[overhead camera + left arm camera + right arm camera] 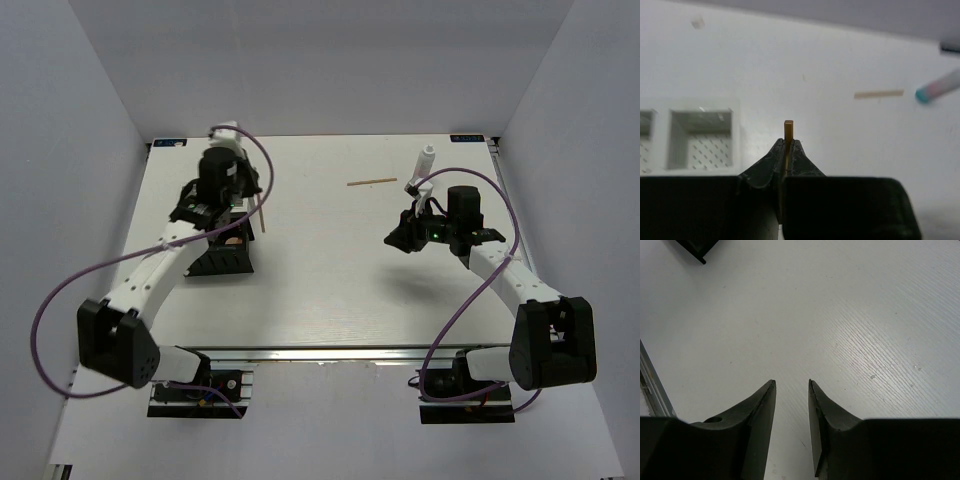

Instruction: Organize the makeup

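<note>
Robot lab cell: white table (330, 290), plain white walls (80, 120) around, metal rail (330, 353).

The organizer box (222, 262) stands at the left of the table (330, 300), beneath the left gripper (788, 152), which grips a wooden stick (788, 129) just right of the box's compartments. A second wooden stick (372, 182) lies toward the far edge, with the bottle (426, 163) just to its right. The right gripper (791, 382) hangs nearer than both.
</note>
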Controlling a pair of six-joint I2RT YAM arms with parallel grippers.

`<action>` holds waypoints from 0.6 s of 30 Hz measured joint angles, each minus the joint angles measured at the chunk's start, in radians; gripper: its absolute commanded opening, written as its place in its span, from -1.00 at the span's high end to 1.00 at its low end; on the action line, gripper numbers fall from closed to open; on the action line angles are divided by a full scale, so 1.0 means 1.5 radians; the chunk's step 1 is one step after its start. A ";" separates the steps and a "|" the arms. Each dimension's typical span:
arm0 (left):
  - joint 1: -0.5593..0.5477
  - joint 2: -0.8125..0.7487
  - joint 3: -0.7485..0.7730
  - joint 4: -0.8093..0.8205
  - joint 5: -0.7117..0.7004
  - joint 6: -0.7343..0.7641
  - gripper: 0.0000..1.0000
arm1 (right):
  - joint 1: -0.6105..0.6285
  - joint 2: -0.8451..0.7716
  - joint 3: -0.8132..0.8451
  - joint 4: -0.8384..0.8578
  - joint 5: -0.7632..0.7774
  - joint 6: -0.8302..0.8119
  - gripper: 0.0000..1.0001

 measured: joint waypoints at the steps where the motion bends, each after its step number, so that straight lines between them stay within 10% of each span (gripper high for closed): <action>1: 0.018 -0.026 -0.001 0.019 -0.006 0.001 1.00 | 0.000 0.000 0.000 0.000 -0.001 0.001 0.24; 8: 0.046 -0.144 -0.091 0.206 -0.191 0.037 1.00 | 0.000 0.000 -0.005 0.004 -0.009 0.012 0.24; 18: 0.109 -0.014 -0.105 0.367 -0.445 0.172 1.00 | 0.000 0.000 -0.005 0.004 -0.020 0.015 0.24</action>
